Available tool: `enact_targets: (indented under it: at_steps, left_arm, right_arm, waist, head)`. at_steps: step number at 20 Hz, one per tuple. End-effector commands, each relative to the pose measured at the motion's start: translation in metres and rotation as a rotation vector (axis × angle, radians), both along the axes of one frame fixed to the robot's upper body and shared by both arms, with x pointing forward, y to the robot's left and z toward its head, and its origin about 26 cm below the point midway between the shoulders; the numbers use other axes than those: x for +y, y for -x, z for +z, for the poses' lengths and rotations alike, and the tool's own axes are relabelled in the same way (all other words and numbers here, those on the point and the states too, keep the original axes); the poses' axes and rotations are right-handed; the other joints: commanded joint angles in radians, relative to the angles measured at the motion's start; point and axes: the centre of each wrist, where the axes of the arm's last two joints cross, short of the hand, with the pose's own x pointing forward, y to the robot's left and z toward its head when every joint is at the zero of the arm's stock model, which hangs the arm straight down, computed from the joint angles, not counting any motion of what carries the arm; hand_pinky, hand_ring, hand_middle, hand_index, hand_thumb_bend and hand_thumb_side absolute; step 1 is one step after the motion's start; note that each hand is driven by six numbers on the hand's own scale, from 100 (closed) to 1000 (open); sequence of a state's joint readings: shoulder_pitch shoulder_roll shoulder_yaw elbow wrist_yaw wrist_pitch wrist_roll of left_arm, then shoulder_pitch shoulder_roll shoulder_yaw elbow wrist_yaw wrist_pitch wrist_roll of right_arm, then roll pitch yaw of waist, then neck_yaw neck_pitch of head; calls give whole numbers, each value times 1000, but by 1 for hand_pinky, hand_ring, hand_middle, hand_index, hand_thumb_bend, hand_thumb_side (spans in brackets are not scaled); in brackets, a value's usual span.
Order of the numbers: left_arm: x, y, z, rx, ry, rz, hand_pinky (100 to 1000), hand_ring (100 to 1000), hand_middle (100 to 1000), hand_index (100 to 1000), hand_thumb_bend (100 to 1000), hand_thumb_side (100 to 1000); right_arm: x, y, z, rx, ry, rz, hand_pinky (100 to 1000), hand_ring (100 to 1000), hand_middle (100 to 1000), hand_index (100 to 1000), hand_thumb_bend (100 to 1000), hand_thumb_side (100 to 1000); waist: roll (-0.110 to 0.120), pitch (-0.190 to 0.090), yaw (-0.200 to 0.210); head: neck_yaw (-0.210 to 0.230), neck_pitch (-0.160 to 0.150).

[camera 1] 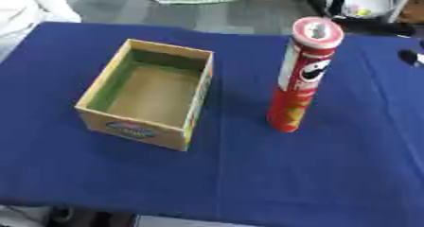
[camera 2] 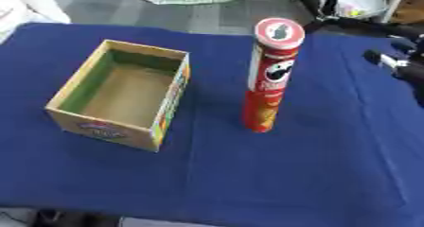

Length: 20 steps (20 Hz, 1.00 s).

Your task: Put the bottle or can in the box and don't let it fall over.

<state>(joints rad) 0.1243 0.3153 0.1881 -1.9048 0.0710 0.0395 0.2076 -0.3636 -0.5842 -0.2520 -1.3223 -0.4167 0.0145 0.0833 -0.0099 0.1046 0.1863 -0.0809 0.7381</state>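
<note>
On the blue cloth-covered table (camera 1: 331, 183) before me stands a tall red chip can (camera 1: 302, 77), a slim cardboard cylinder with a pale round lid and a printed face on its side. It is upright, on the cloth, to the right of the box and apart from it, with a strip of bare cloth between them. The cardboard box (camera 1: 149, 94) is open at the top, rectangular, with a plain brown floor inside, a greenish inner wall on its left side, and a colourful printed label on its near face. Nothing lies in it. The cloth is smooth, with a faint crease running toward the near edge.

My right hand (camera 2: 396, 66) shows best in the right eye view, at the right edge of the table, beyond and to the right of the can and well apart from it: dark fingers with a pale tip, holding nothing; whether they are curled or straight I cannot tell. The left eye view catches only a dark sliver of it at the frame's edge. My left hand shows in neither view.

Wide bare cloth lies in front of both box and can, down to the table's near edge.
</note>
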Motion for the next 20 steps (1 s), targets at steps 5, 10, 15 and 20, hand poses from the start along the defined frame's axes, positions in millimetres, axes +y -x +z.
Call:
enact_targets:
  at_steps: [5,10,15,20]
  left_arm:
    - [4,0,8,-21,-25,1,908,758,819,830,100,717]
    - [4,0,8,-21,-26,1,908,758,819,830,100,717]
    - [4,0,9,-23,-27,-1,907,759,819,830,100,715]
    - [4,0,9,-22,-27,-4,907,759,820,830,100,716]
  right_arm:
    - [-7,1,16,-27,36,-8,900,973,1000,830,708,114]
    - [-6,0,16,-26,48,7,901,975,1000,832,710,116]
    - [-5,1,16,-33,93,83,905,983,1000,842,721,126]
    - [-5,1,14,-26,125,156,908,989,1000,847,729,134]
  waist:
    - [2,-11,1]
    - [1,-12,1]
    - [2,-12,1]
    - [2,-12,1]
  head:
    - [-1,0]
    - [1,-3]
    - [1,-7]
    - [2,-10]
